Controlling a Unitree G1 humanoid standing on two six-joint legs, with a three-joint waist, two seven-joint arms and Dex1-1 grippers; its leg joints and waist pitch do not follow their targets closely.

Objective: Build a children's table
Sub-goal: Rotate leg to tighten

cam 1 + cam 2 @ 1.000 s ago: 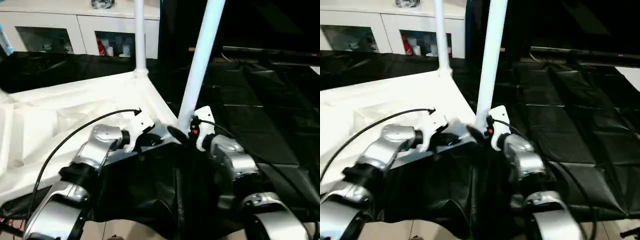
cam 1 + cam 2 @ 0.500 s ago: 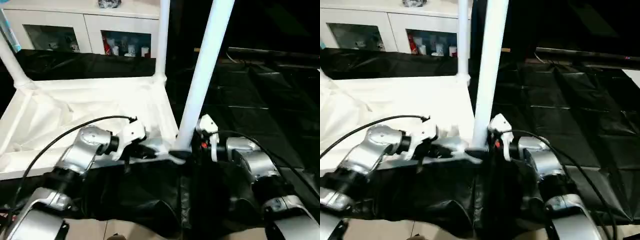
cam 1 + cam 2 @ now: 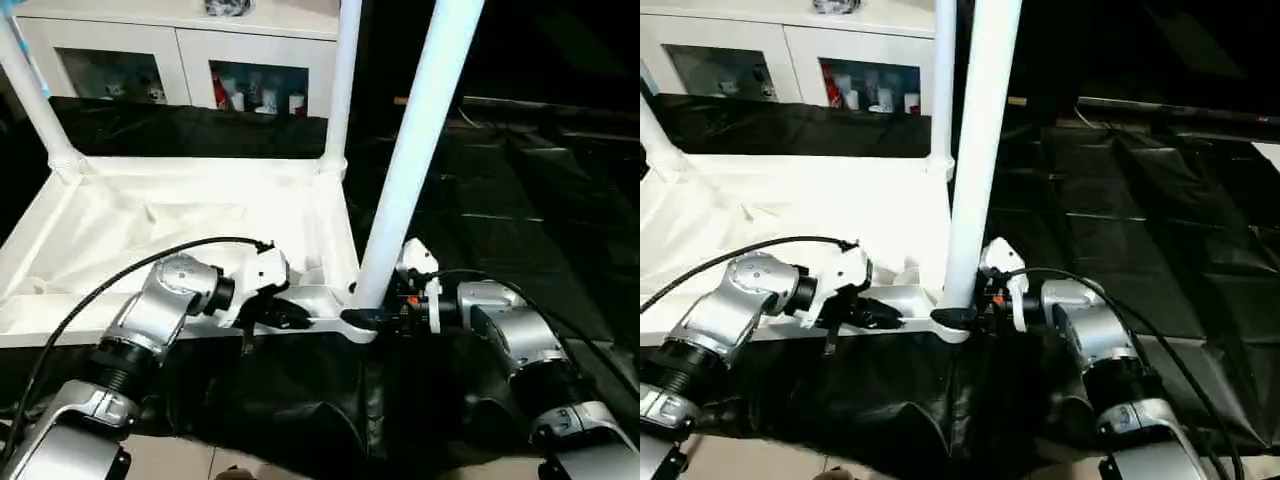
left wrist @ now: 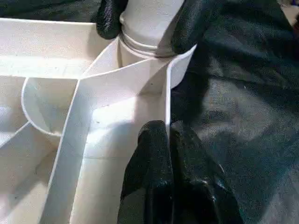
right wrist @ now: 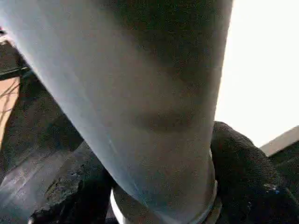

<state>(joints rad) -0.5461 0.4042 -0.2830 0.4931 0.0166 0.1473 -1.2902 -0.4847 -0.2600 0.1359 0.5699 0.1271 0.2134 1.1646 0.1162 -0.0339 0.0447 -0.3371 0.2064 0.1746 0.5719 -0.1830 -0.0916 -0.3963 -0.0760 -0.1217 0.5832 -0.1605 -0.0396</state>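
The children's table (image 3: 190, 215) lies upside down on black sheeting (image 3: 520, 230), three legs standing from its corners. The right gripper (image 3: 372, 318) clasps the base of the nearest leg (image 3: 415, 160); its wrist view shows black fingers (image 5: 238, 172) on both sides. The left gripper (image 4: 169, 140) is clenched on the table's thin rim, a detail the head views blur. Behind stands a white cabinet (image 3: 180, 60).

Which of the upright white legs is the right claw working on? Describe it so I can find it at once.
Start at the upside-down white tabletop on the black sheet. Go to its near corner by the right claw. The leg rising there has that claw's fingers around its base; it looks thickest and nearest, unlike the two far-corner legs.
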